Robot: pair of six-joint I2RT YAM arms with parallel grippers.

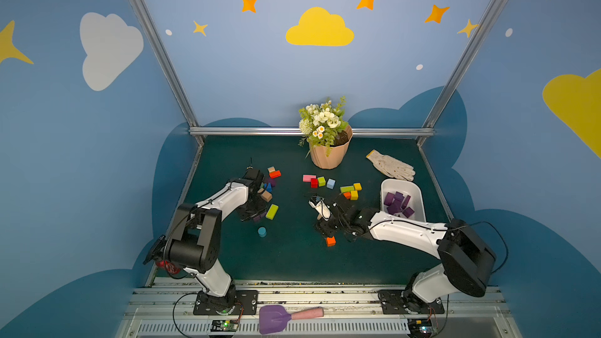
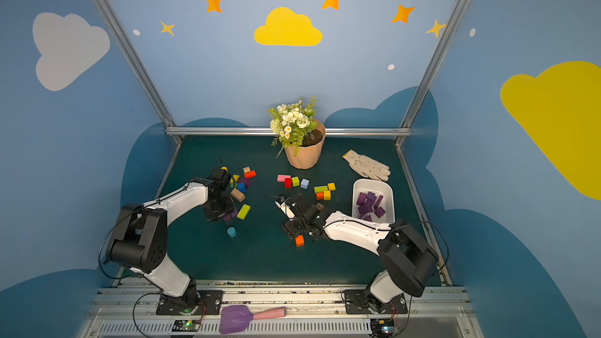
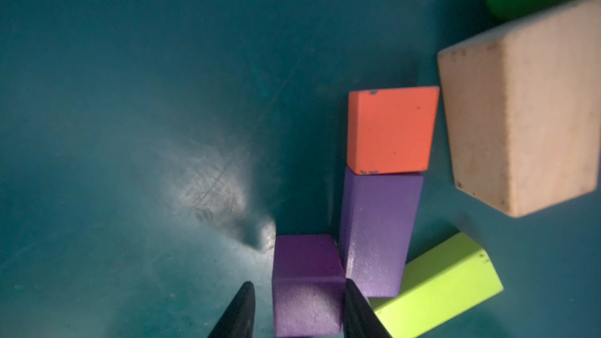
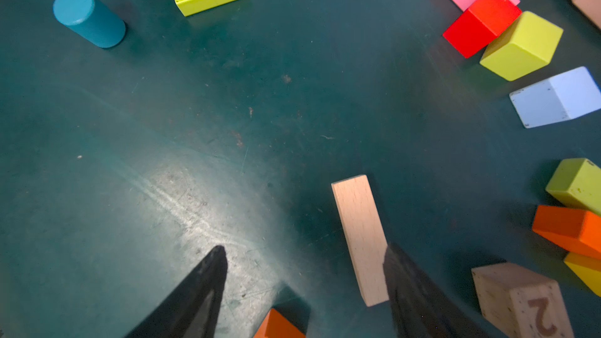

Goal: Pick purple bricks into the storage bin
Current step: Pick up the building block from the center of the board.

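left gripper straddles the small purple cube on the mat, one finger touching, not yet clamped; close squarely, lift clear of the touching purple oblong, then carry to the storage bin; right gripper released, empty

Flowerpot, glove, spade, lime block, teal cylinder

This is a robot test cell dressed up as a child's playroom. Bare aluminium framing runs just behind the flowerpot and carries blue walls printed with clouds and stars. In front of the flowerpot, a dark green table is strewn with toy blocks. Farthest from the flowerpot, two white-and-black robot arms are bolted to a metal rail beside exposed circuit boards.
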